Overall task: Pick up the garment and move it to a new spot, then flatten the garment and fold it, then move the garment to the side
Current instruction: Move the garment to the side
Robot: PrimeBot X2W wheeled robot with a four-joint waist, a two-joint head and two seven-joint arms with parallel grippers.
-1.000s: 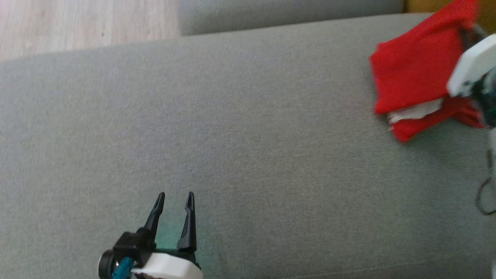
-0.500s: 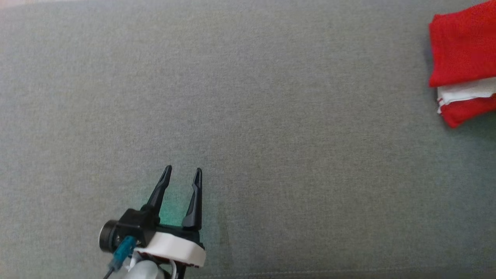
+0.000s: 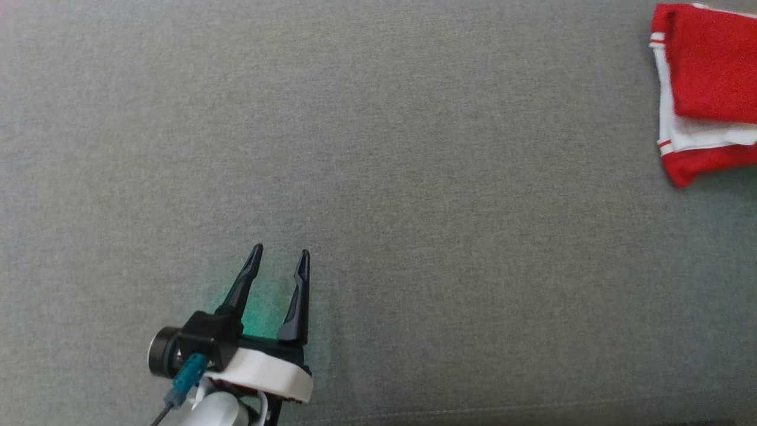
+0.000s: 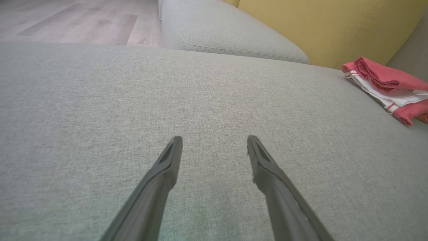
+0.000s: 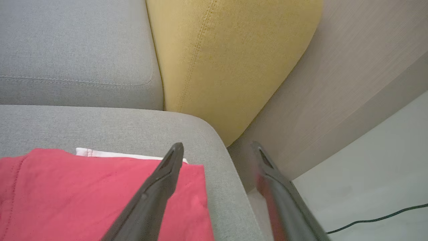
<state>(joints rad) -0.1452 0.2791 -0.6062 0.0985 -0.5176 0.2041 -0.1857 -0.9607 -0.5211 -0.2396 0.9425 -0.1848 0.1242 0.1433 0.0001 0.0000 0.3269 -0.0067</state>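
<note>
Right hand: sprung open within the last second, pressed tight on the folded red garment with white trim a moment ago, now spread wide and pinching nothing. Left that garment lying on its own as a compact stack, below the fingers and off to their left, at the end of the grey woven sofa seat. Poised over the stack's outer corner, one finger across red cloth, the other out past the seat's rounded edge, above the drop toward the pale floor and a thin black cable; mustard-yellow back cushion straight ahead of the fingertips. Cannot tell whether the inner finger touches the cloth or clears it. Blurred along the outer finger, so probably in motion. Reads as the last step, moving the folded garment to the side, all but finished, with only a clean withdrawal left; best lifted straight off, to avoid snagging the top layer and dragging the fold open. Left hand: equally spread, holding nothing, low over bare seat fabric, fingers pointing away from the robot; much the same pose as a second ago, its slight shift in the head view probably down to camera movement. Garment well apart from it, far off to its right and somewhat ahead.
</note>
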